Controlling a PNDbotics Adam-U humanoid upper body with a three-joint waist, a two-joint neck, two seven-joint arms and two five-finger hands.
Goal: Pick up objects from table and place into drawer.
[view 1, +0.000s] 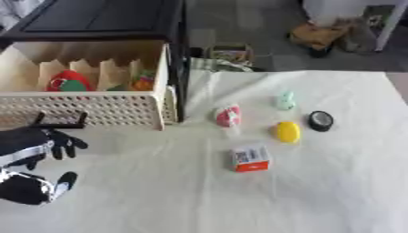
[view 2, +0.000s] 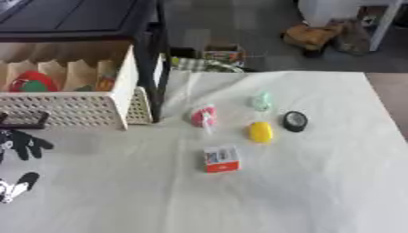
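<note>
A worktop draped in a creased white cloth (view 1: 318,191) fills most of the scene, its far edge meeting a grey floor. At the far left stands a dark cabinet frame (view 1: 104,18) from which a cream perforated plastic drawer (view 1: 88,111) is pulled out towards the camera, a black bar handle on its front; tan cardboard dividers split its inside into compartments, one holding a round red-and-green object (view 1: 68,82), another, nearer the right wall, something small and orange-green that cannot be made out. The robot's black left hand (view 1: 56,143) hangs at the lower left, just in front of the drawer's handle and apart from it, fingers loosely curled downward and thumb spread, with nothing in its hold. The right hand shows in neither view. Five loose items lie on the cloth to the right of the drawer, all clear of the hand: nearest the camera a small white-and-orange carton with a printed label (view 1: 250,158); beyond it a yellow lemon-shaped object (view 1: 287,131); just right of that a black round disc-like object (view 1: 320,120); close to the drawer's front right corner a red-and-white wrapped packet (view 1: 229,116); and farthest back a small pale mint-green object (view 1: 284,100), its shape unclear. None of the five touches another.
</note>
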